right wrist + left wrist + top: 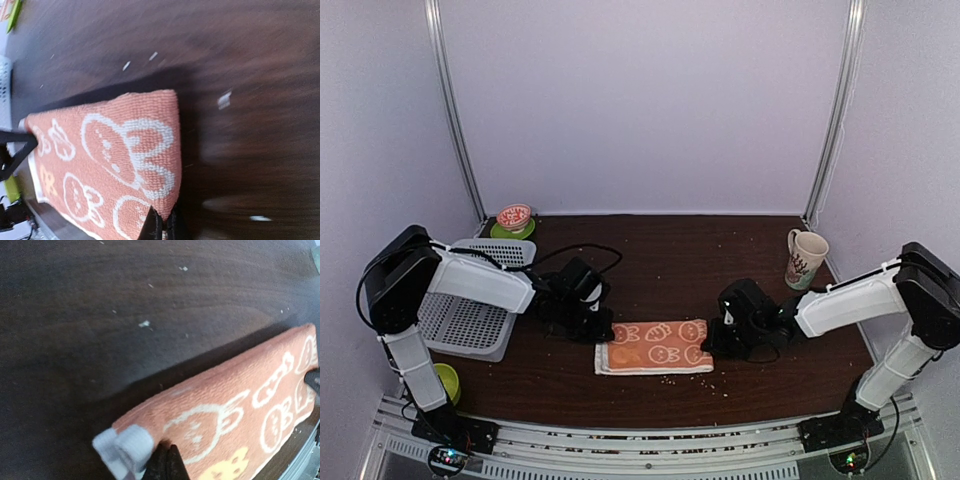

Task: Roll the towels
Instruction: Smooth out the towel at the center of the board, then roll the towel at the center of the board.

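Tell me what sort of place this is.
Probably a robot test booth, not a home: plain white walls and metal posts enclose a brown table, two arms are bolted to its near edge, and the towel, mug and tray look like staged props.

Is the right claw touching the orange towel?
Touching. The right wrist view shows the right claw closed on the edge of the orange towel.

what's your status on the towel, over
Left gripper shut on left end of orange rabbit towel, right gripper shut on right end. Towel folded flat, not yet rolled. Nothing on it; mug stands apart.
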Robot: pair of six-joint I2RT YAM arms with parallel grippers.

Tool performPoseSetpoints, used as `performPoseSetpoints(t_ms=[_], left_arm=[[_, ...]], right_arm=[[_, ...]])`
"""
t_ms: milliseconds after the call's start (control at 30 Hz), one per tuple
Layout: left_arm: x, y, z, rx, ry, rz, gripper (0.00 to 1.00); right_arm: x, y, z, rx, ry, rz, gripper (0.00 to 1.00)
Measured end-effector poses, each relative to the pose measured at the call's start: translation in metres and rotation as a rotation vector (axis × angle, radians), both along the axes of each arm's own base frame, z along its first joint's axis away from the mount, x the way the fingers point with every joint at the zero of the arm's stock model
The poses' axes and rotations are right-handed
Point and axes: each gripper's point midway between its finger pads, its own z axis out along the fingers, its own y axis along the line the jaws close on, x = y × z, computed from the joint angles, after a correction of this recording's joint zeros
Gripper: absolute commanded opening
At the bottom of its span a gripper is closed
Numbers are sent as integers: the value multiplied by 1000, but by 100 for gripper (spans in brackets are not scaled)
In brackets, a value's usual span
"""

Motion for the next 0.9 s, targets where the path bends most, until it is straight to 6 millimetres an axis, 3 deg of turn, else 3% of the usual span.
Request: performPoseSetpoints(t_ms=[167, 367, 533, 733, 800, 900], left_arm=[[-20, -31, 9, -23, 1, -87, 0], [-21, -50, 19, -21, -1, -117, 16], [-8, -70, 51, -74, -45, -140, 17], [12, -119, 110, -227, -123, -207, 16], [16, -136, 115, -269, -132, -232, 15], [14, -155, 97, -287, -107, -270, 12]], right_arm=[[20, -62, 15, -305, -39, 35, 0], [15, -112, 13, -536, 9, 96, 0], [9, -118, 11, -592, 41, 153, 0], [17, -112, 18, -611, 34, 185, 0], [21, -110, 21, -612, 27, 193, 0], [22, -108, 22, -614, 21, 204, 0]])
